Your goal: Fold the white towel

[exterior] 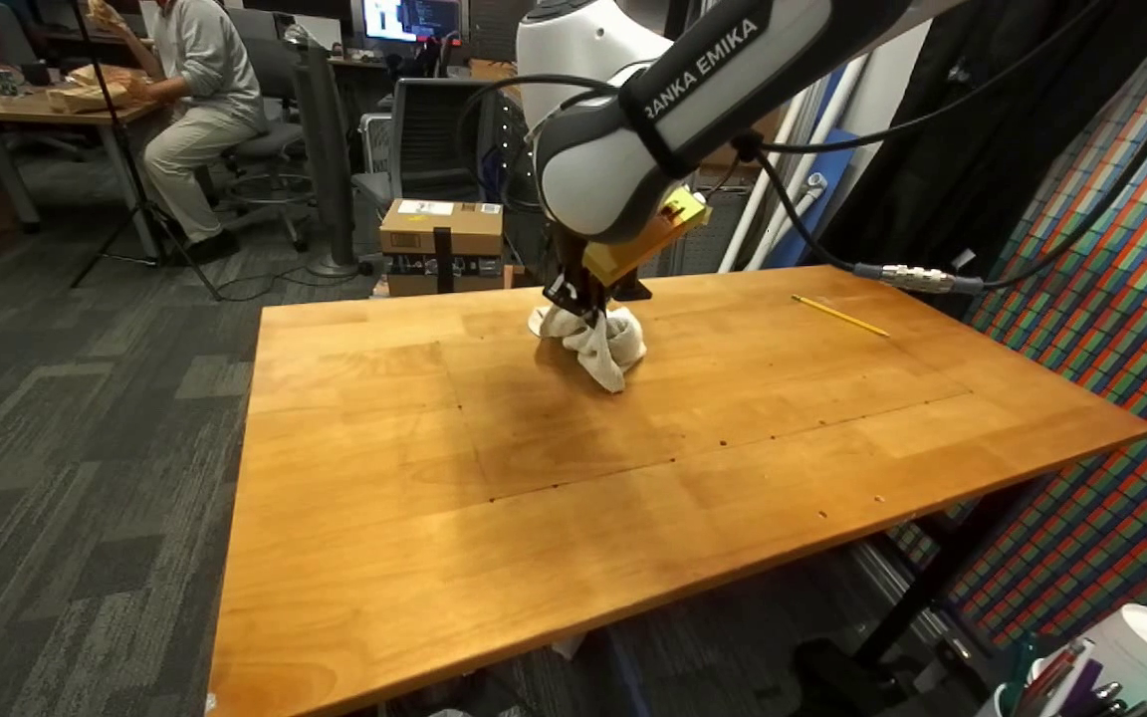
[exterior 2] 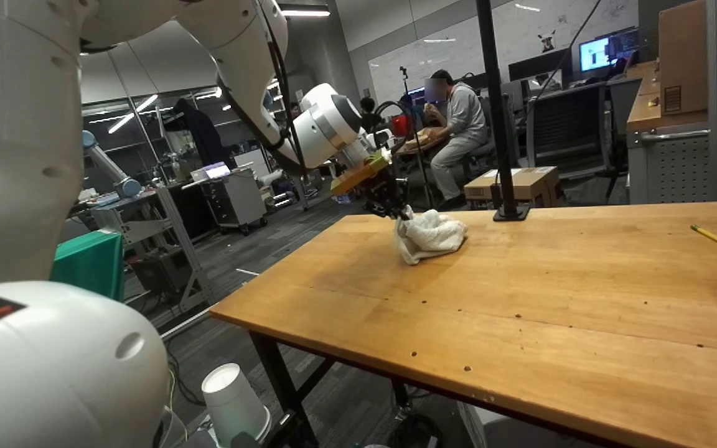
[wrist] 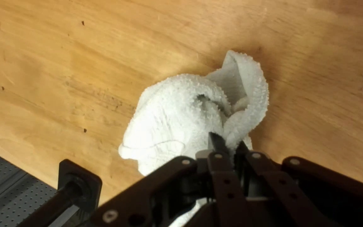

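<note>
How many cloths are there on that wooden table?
1: the white towel, bunched up on the wooden table near the black post, a fold of it pinched in the gripper. Another could be hidden beneath its folds.

In the wrist view, the end effector point(wrist: 228, 143) partly hides the white towel point(wrist: 175, 116).

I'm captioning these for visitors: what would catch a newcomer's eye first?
Probably the white Franka Emika arm, reaching over the wooden tabletop in both exterior views. Next, the crumpled white towel below it, a fold pinched in the pincer in the wrist view. A yellow pencil lies apart from the towel on the tabletop.
</note>
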You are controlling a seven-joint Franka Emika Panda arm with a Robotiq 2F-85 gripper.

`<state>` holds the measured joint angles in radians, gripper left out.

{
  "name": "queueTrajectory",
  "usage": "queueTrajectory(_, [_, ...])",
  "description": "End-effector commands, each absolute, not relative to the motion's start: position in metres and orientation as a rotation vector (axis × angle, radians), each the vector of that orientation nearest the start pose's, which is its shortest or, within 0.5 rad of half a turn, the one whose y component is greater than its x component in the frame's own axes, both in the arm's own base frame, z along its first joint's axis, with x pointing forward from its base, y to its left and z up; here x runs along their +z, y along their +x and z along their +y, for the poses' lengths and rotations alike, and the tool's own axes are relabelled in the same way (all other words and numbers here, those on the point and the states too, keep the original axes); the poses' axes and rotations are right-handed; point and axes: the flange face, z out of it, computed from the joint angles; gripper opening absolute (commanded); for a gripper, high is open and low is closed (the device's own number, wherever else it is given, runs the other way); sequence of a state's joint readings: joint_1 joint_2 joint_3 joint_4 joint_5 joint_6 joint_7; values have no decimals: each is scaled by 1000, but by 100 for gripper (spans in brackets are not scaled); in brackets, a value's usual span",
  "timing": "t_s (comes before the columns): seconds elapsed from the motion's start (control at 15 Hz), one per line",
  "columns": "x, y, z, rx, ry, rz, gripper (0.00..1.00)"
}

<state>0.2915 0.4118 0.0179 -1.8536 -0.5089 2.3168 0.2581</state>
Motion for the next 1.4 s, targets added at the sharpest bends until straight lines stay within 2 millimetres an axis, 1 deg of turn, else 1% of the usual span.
queueTrajectory(0.0, [299, 622, 164, -168, -3408, -620, 7])
queueTrajectory(0.4, [276, 634, 126, -44, -3370, -492, 7])
queueTrajectory(0.8, [264, 645, 96, 24, -3342, -375, 9])
queueTrajectory(0.87, [264, 647, 93, 21, -3351, -364, 17])
queueTrajectory(0.93, [264, 648, 90, 19, -3357, -356, 34])
queueTrajectory(1.07, [266, 649, 86, 19, -3364, -349, 47])
queueTrajectory(1.33, [283, 648, 83, 17, -3389, -330, 77])
